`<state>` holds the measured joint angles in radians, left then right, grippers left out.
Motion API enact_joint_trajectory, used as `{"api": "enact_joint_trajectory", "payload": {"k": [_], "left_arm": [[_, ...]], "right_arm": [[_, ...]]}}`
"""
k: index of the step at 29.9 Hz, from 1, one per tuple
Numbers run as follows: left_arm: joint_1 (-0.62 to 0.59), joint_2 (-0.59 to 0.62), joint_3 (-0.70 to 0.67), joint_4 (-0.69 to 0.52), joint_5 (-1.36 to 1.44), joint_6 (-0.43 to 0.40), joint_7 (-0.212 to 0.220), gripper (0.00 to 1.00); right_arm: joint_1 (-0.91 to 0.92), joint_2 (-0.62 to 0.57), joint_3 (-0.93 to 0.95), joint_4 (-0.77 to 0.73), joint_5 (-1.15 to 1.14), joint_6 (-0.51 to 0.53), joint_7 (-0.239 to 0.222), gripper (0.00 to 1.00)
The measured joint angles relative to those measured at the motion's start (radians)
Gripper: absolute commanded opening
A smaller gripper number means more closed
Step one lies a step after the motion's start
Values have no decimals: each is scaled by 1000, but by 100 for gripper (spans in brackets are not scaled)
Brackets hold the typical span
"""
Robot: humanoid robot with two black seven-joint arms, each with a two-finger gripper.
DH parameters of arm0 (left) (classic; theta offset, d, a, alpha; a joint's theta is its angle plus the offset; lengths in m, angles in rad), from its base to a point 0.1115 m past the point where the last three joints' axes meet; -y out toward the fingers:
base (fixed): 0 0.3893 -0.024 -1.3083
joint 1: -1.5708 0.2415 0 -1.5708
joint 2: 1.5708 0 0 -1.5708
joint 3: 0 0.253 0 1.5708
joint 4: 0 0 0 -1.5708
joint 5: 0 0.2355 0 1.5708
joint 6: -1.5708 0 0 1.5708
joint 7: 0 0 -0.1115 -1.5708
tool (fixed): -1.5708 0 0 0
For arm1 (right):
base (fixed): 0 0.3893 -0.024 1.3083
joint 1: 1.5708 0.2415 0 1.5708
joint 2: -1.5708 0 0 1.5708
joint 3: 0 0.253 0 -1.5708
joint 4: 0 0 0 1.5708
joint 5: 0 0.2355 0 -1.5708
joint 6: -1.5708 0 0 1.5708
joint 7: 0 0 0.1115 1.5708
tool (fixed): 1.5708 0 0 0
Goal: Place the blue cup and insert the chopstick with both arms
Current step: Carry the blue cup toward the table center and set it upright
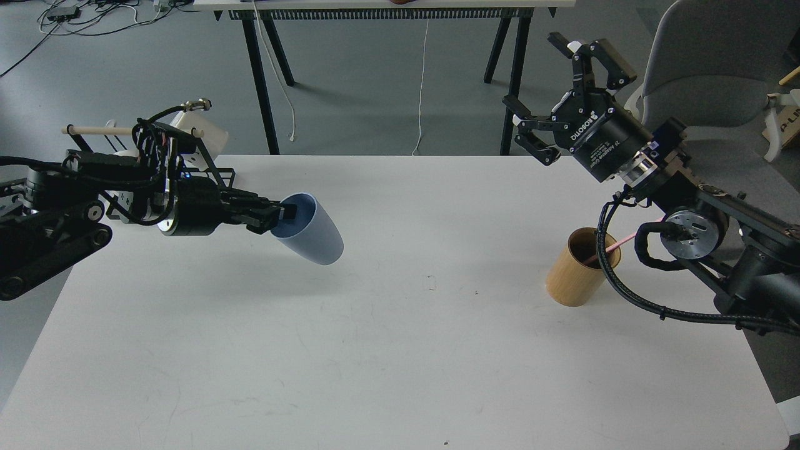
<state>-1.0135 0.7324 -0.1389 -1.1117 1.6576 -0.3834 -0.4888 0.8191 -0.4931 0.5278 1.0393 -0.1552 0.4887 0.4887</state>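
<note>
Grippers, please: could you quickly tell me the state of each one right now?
Left gripper: shut on the blue cup, fingers pinching its rim.
Right gripper: open, holding nothing.

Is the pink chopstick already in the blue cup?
No, the pink chopstick sits in the bamboo holder, while the left gripper holds the blue cup tilted.

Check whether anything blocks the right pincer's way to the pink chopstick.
Nothing separate does. The right pincer hangs open above the table's far edge. The pink chopstick stands in the bamboo holder, but the right arm's own wrist and cable cover its upper end.
</note>
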Motion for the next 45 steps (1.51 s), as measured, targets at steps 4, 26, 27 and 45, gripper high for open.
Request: {"api": "enact_joint_trajectory", "payload": {"k": [4, 26, 27, 45], "left_arm": [[-44, -70, 49, 46, 6, -10, 0, 4], [-225, -506, 331, 293, 8, -11, 0, 6], [-226, -523, 337, 300, 8, -10, 0, 6], [-250, -711, 439, 482, 7, -4, 0, 7]], "right_arm": [[0, -2, 19, -6, 0, 0, 0, 100], [-9, 0, 38, -22, 2, 0, 0, 100], [-9, 0, 38, -22, 2, 0, 0, 100], [-15, 1, 38, -39, 2, 0, 0, 100]]}}
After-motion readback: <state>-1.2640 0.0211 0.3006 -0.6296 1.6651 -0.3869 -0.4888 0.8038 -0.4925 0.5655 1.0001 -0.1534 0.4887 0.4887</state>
